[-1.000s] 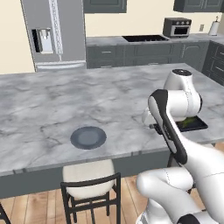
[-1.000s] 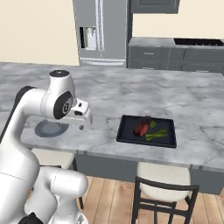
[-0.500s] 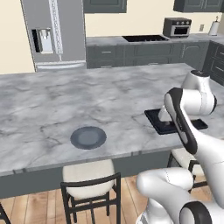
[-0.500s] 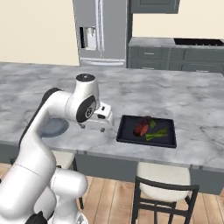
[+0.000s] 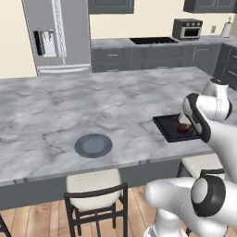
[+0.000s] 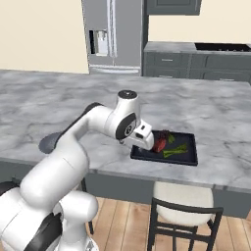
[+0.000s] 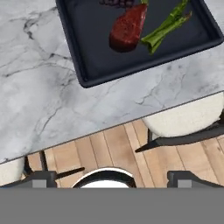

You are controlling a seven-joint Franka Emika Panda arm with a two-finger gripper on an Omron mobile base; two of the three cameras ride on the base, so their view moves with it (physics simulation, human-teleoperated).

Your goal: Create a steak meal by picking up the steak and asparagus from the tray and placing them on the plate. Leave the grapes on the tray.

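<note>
Left base view
Step in hand: reaching for the tray; nothing is on the plate yet, so I judge the first pick not yet made.
Plate: round, dark grey, alone on the marble counter near its front edge, well apart from the tray.
Tray: black, at the counter's right end, partly behind the white arm; a reddish patch on it is probably the steak, though the arm hides too much to be sure.

Right base view
Gripper: the gripper hangs over the tray's left end, just beside the food; whether its fingers are apart or together I cannot tell from here.
Steak: reddish-brown oval lying flat on the tray.
Asparagus: bright green stalks to the steak's right, lying slantwise.
Grapes: dark clump behind the steak.

Hand view
Tray contents: steak mid-tray, glossy red; asparagus close beside it, perhaps just touching; grapes cut by the frame's edge.
Fingers: two dark tips at the frame's bottom, standing wide apart and holding nothing.
Next move: centre over the steak, descend with the fingers astride its narrow width, and keep off the asparagus and grapes.
</note>
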